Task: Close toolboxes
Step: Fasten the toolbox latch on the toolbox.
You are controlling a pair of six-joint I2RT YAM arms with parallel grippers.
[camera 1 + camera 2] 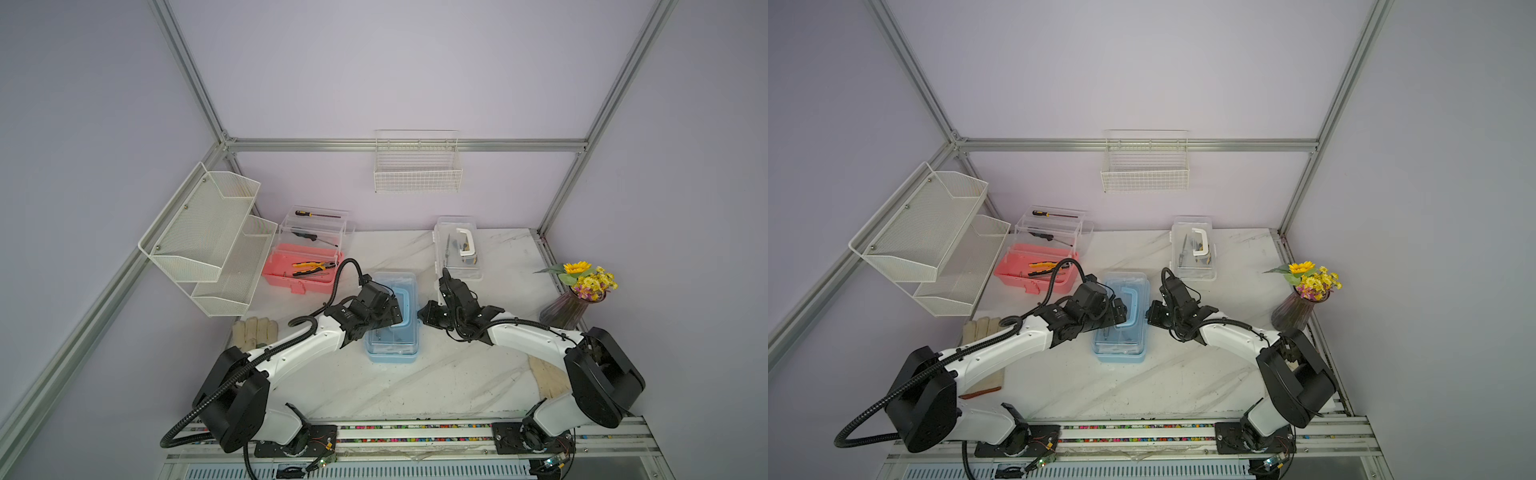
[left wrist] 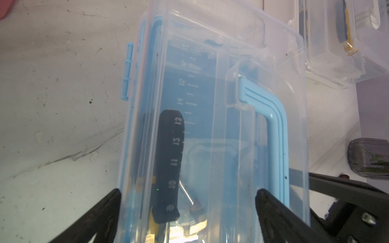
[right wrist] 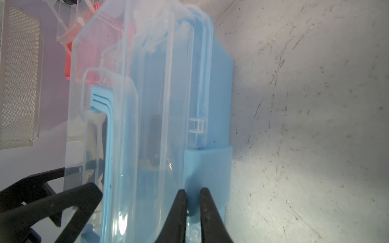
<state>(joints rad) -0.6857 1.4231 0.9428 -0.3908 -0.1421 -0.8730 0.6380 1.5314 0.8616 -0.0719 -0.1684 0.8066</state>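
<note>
I count three toolboxes on the counter (image 1: 415,386): pink toolbox (image 1: 301,270) back left, lid up; white toolbox (image 1: 457,249) back right, lid down; blue toolbox (image 1: 392,349) centre, lid down. Left gripper (image 2: 188,199) spread wide astride it; right gripper (image 3: 192,194) pinched narrow against its side latch (image 3: 207,168).

Blue toolbox (image 3: 219,84), right tool (image 3: 193,195) at latch (image 3: 207,166)

walls (image 1: 415,62): pale lilac | frame (image 1: 291,145): aluminium | tabletop (image 1: 415,395): white marble (scuffed) | light: even
</note>
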